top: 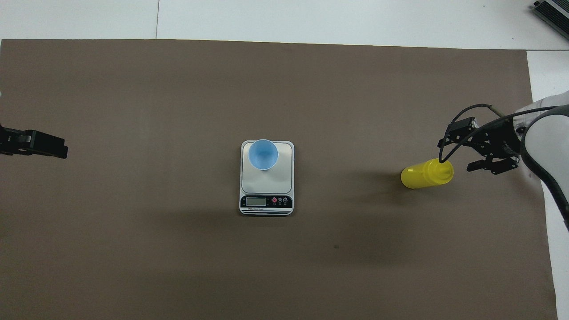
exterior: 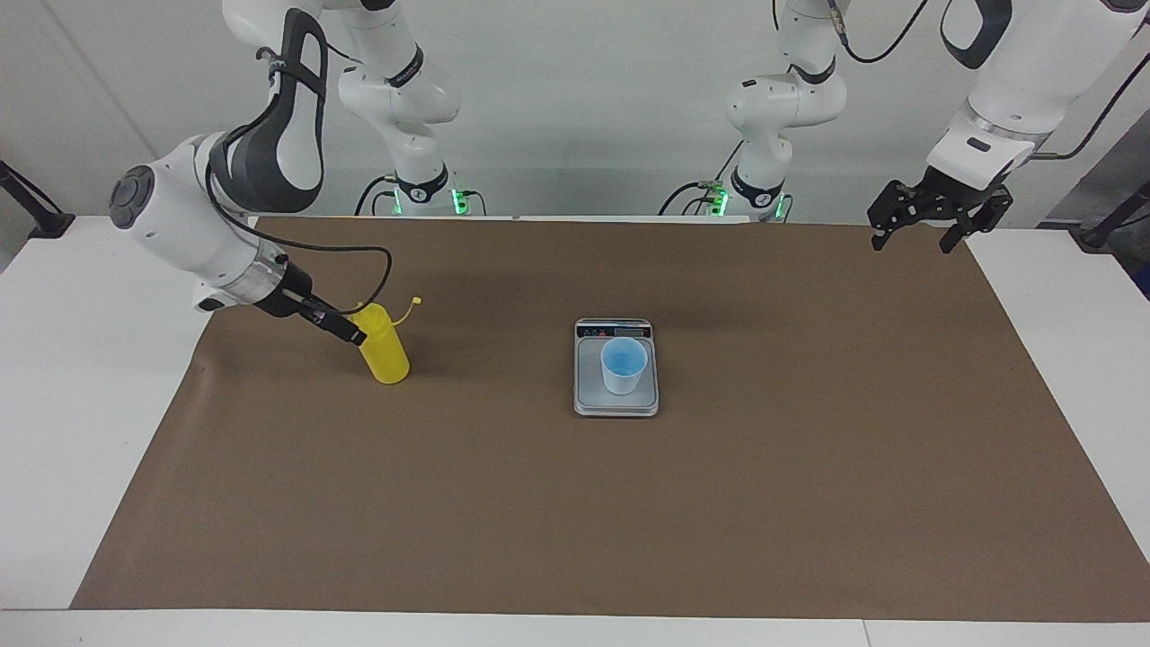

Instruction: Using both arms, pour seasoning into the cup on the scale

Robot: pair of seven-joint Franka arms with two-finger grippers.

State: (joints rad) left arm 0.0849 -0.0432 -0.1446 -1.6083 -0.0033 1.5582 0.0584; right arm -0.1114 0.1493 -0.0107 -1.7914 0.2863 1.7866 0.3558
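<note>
The yellow seasoning bottle (exterior: 384, 355) stands on the brown mat toward the right arm's end of the table, its small cap hanging off on its tether; it also shows in the overhead view (top: 422, 174). My right gripper (exterior: 352, 331) (top: 462, 151) is low at the bottle's upper part. Its fingers are apart, and both fingertips are clear of the bottle. The light blue cup (exterior: 623, 364) (top: 263, 154) stands upright on the silver-grey scale (exterior: 588, 395) (top: 266, 180) at the middle of the mat. My left gripper (exterior: 915, 232) (top: 33, 144) waits, open and empty, raised over the mat's edge at the left arm's end.
The brown mat (exterior: 629, 521) covers most of the white table (exterior: 81, 377). The scale's display strip (top: 266, 201) is on the side nearer to the robots. A grey device (top: 551, 11) sits at the table corner farthest from the robots at the right arm's end.
</note>
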